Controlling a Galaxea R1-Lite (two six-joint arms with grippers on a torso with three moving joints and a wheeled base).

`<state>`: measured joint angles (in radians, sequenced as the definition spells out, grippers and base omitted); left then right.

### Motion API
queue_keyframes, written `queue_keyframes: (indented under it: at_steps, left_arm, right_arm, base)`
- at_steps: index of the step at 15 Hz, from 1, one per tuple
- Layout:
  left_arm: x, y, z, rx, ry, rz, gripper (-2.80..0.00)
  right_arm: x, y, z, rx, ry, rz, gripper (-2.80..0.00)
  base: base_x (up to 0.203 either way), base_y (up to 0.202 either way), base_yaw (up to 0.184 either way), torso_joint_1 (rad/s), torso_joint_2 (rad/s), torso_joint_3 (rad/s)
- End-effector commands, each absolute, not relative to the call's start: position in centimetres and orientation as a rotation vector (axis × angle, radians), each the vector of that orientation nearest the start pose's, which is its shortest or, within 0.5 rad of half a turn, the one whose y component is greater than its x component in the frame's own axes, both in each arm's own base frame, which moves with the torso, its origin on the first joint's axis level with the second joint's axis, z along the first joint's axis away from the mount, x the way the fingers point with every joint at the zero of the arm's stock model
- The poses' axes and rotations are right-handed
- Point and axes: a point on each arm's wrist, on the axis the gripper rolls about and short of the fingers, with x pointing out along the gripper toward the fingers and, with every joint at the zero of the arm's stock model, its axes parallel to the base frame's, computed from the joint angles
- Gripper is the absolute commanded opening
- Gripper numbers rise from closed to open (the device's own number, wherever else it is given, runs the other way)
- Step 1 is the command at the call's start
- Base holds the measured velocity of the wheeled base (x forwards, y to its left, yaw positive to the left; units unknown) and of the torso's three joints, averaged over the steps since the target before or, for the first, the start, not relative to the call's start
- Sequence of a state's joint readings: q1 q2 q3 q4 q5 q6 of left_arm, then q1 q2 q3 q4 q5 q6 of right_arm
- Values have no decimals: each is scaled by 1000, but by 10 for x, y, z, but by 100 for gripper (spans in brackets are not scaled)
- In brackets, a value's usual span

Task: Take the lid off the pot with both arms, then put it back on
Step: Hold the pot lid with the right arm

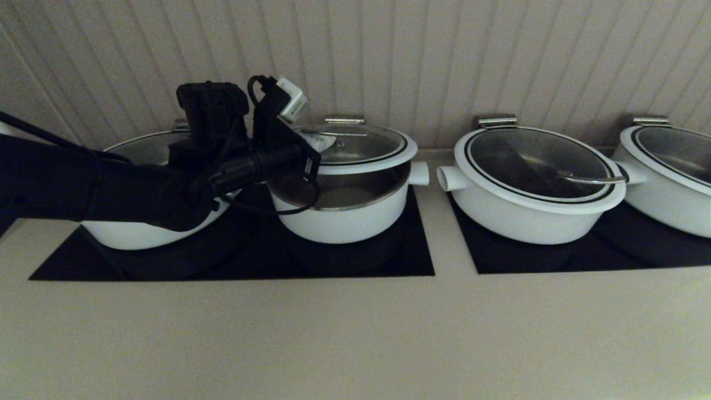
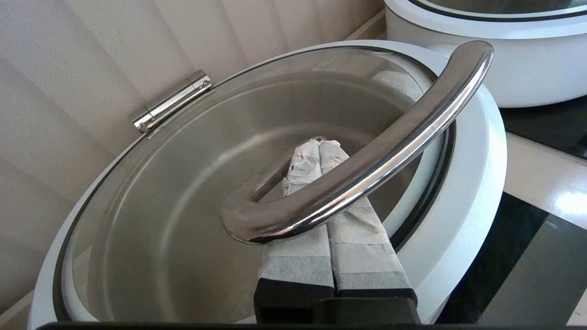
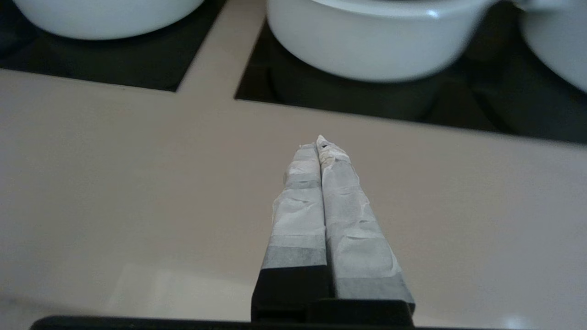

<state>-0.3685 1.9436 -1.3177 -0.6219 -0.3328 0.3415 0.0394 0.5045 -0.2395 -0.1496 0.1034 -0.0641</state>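
Observation:
The lid [image 1: 361, 145] is glass with a white rim and a hinge at the back. Its front edge is raised, so it tilts above the white pot [image 1: 344, 216] and the steel inside shows. My left gripper [image 1: 318, 143] is at the lid's near left side. In the left wrist view the left gripper [image 2: 319, 143] is shut, its taped fingers [image 2: 357, 238] slid under the curved steel handle [image 2: 367, 169] and above the lid glass [image 2: 183, 192], not clamped on it. My right gripper [image 3: 319, 142] is shut and empty above the beige counter, out of the head view.
A wider white pot [image 1: 128, 233] stands at the left, partly behind my left arm. Two more wide lidded pots [image 1: 533, 216] [image 1: 666, 189] stand at the right. All sit on black cooktops [image 1: 389, 261] against a ribbed wall. Beige counter [image 1: 355, 333] lies in front.

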Motion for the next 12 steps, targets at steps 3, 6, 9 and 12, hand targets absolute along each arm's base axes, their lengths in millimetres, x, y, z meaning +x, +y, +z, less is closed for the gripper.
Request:
queue_keyframes:
  at_steps: [3,6,9,12]
  left_arm:
    - [367,-150,239,329,-124,-695,-280]
    - [367,-150,239,329,-124,-697,-280]
    - [366,-150,239,329,-124,-696,-280]
    - [366,-150,239,329,-122,-697,-280]
  right_arm:
    - [101,10,160,-128,265,293,-280]
    - [129,15,150,-226,295,490,-280]
    - [156,25,138,-294,311,611,-280]
    - [183,42,142,-323,284,700,-280]
  base:
    - [0,0,0,0,0,0]
    - [0,0,0,0,0,0]
    - [0,0,0,0,0,0]
    - [0,0,0,0,0,0]
